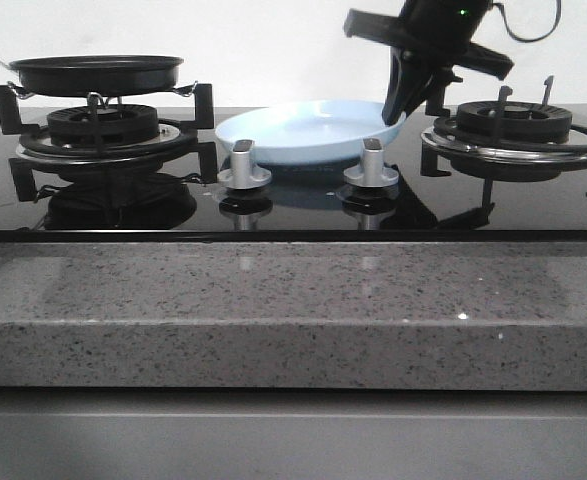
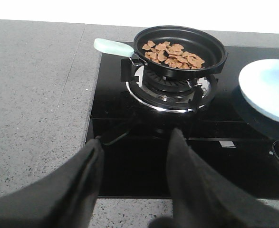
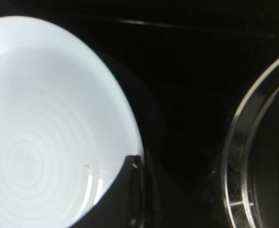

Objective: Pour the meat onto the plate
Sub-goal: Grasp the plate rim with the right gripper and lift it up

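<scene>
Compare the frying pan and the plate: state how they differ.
The frying pan is black and deep-walled; the plate is pale blue and shallow. The pan holds the meat; the plate is bare. The pan sits raised on the left burner; the plate lies on the glass between burners. Both are round.

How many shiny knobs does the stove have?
2. The left knob and the right knob stand side by side at the front of the stove, just before the plate. No others show.

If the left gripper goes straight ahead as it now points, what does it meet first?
Probably the left burner's grate under the pan. The open left gripper points that way over bare black glass; its height relative to the pan is unclear.
</scene>
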Motion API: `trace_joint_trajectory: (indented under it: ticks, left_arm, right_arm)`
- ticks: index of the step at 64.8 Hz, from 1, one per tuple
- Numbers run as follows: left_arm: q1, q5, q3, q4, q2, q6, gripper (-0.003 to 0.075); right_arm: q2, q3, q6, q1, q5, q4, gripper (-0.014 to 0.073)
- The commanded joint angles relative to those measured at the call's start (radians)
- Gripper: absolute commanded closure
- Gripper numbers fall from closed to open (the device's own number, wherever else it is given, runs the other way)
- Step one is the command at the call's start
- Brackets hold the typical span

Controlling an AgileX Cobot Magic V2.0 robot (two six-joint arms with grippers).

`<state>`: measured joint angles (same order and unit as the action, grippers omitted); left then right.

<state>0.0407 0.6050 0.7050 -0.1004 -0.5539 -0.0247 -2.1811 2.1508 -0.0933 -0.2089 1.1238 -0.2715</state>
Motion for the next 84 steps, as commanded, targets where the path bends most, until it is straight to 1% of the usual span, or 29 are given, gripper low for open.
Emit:
trace_joint_trajectory:
  ticks: [1, 11, 21, 38, 48, 53, 84]
  left_arm:
    - [-0.002, -0.077, 0.033, -0.011, -0.011, 0.004, 0.0410]
    - [-0.002, -0.077, 0.033, -0.011, -0.011, 0.004, 0.0410]
    - [-0.002, -0.077, 0.033, -0.011, -0.011, 0.004, 0.0410]
    - [-0.002, -0.077, 0.033, -0.011, -0.011, 0.004, 0.0410]
    - [-0.002, -0.077, 0.033, -0.011, -0.011, 0.004, 0.0410]
    - [-0.002, -0.077, 0.033, -0.011, -0.011, 0.004, 0.0410]
    - [-0.002, -0.079, 0.033, -0.011, -0.011, 0.004, 0.0410]
  right_arm:
    - [0.092, 0.042, -0.006, 0.005, -0.011, -0.012, 0.0660]
    - [0.146, 0.021, -0.003, 0.007, 0.012, -0.034, 0.0664]
    - [0.219, -0.054, -0.001, 0.007, 0.009, -0.040, 0.0664]
    - [0.433, -0.377, 0.001, 0.007, -0.173, -0.052, 0.0664]
    - [0.501, -0.506, 0.001, 0.007, -0.232, -0.058, 0.0664]
    - [0.507, -0.528, 0.001, 0.007, -0.234, -0.058, 0.0664]
    - [0.506, -0.528, 0.001, 0.007, -0.228, -0.058, 0.0664]
